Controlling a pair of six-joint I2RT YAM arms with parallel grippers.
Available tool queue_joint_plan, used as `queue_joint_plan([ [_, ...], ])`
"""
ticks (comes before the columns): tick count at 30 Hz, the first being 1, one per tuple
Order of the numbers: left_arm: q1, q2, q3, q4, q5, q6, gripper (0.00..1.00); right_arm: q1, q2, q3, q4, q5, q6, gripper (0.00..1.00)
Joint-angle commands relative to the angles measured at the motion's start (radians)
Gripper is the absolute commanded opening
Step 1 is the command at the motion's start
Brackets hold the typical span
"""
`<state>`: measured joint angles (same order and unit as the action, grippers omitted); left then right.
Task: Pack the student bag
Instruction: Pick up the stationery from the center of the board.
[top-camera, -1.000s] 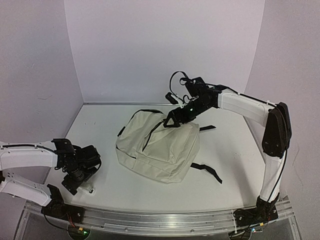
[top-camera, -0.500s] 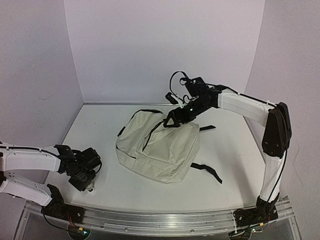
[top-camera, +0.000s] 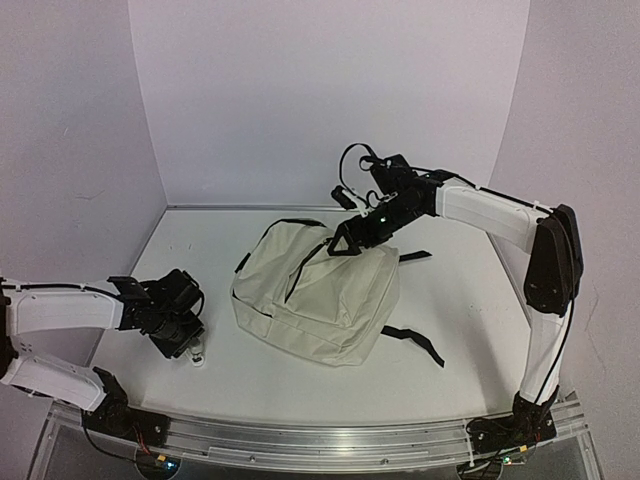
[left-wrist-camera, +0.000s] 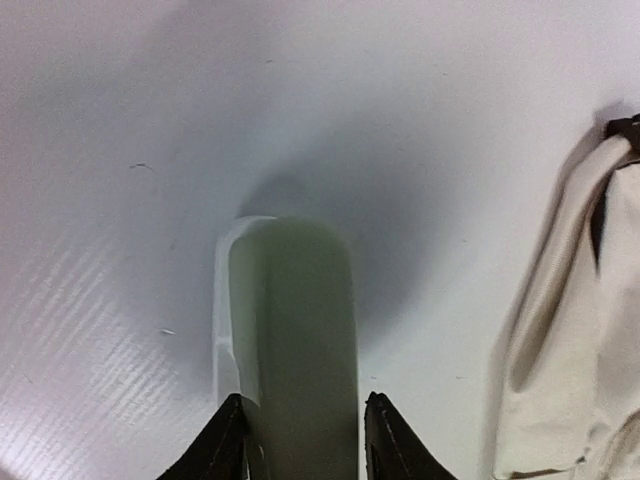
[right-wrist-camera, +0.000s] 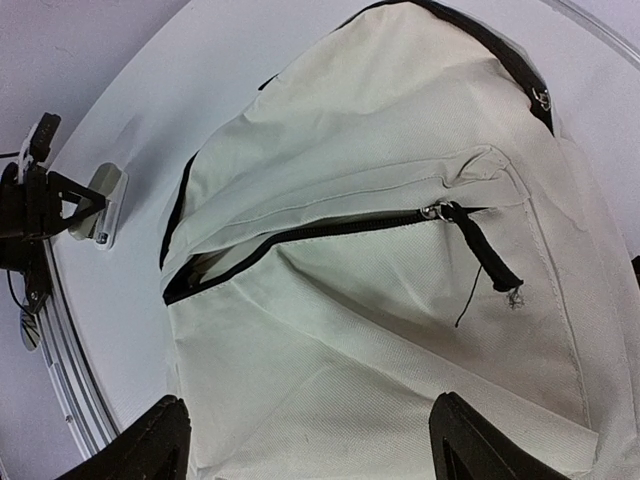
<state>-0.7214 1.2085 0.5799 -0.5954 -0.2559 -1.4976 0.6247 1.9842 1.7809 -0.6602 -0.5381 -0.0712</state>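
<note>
The student bag (top-camera: 320, 290) lies flat mid-table, cream with black straps. Its black zip (right-wrist-camera: 300, 235) gapes at the left end and the pull (right-wrist-camera: 480, 245) sits at the right. My right gripper (top-camera: 350, 238) hangs over the bag's far right corner, open, with its fingertips (right-wrist-camera: 150, 440) wide apart and cream fabric (right-wrist-camera: 380, 330) spanning the gap between them. My left gripper (top-camera: 185, 335) is left of the bag, shut on a pale flat block with a rounded end (left-wrist-camera: 295, 320). The block (right-wrist-camera: 103, 203) sticks out forward past its fingertips (left-wrist-camera: 228, 435). The bag's edge (left-wrist-camera: 570, 300) shows at the right.
Loose black straps (top-camera: 420, 345) trail from the bag's right side towards the near edge. White walls close the table at the back and both sides. The metal rail (top-camera: 330, 440) with the arm bases runs along the near edge.
My left gripper has closed on the pale block and moved up and right, towards the bag. The right arm and the bag have stayed still.
</note>
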Motion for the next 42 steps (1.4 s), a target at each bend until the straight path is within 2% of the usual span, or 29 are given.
queue_joint_plan([
  [1,0.014,-0.05,-0.019,0.034,0.044,0.048,0.57,0.0,-0.018,-0.007,-0.007,0.008,-0.008,0.83],
  [4,0.02,-0.009,0.006,-0.014,0.066,0.059,0.71,0.001,-0.013,0.002,-0.01,0.001,-0.003,0.83],
  [7,0.033,0.035,0.016,-0.011,0.101,0.064,0.75,0.001,-0.006,0.007,-0.011,-0.006,0.0,0.83],
  [13,0.086,0.085,-0.005,0.012,0.167,0.05,0.7,0.0,-0.009,0.006,-0.014,-0.003,-0.001,0.83],
  [18,0.145,0.166,0.003,0.067,0.224,0.103,0.67,0.001,-0.01,-0.002,-0.017,-0.005,-0.001,0.83],
  [25,0.156,0.343,0.112,0.045,0.288,0.179,0.59,0.001,-0.013,-0.009,-0.027,-0.004,-0.005,0.83],
  [31,0.172,0.425,0.104,0.097,0.391,0.176,0.56,0.001,-0.027,-0.02,-0.035,-0.013,0.0,0.83],
  [34,0.174,0.482,0.111,0.095,0.442,0.154,0.57,0.0,-0.035,-0.025,-0.037,-0.025,0.008,0.83],
  [37,0.176,0.545,0.156,0.025,0.476,0.141,0.62,0.001,-0.044,-0.03,-0.038,-0.032,0.01,0.83],
  [42,0.18,0.592,0.216,-0.037,0.492,0.106,0.62,0.001,-0.056,-0.037,-0.036,-0.028,0.006,0.83],
])
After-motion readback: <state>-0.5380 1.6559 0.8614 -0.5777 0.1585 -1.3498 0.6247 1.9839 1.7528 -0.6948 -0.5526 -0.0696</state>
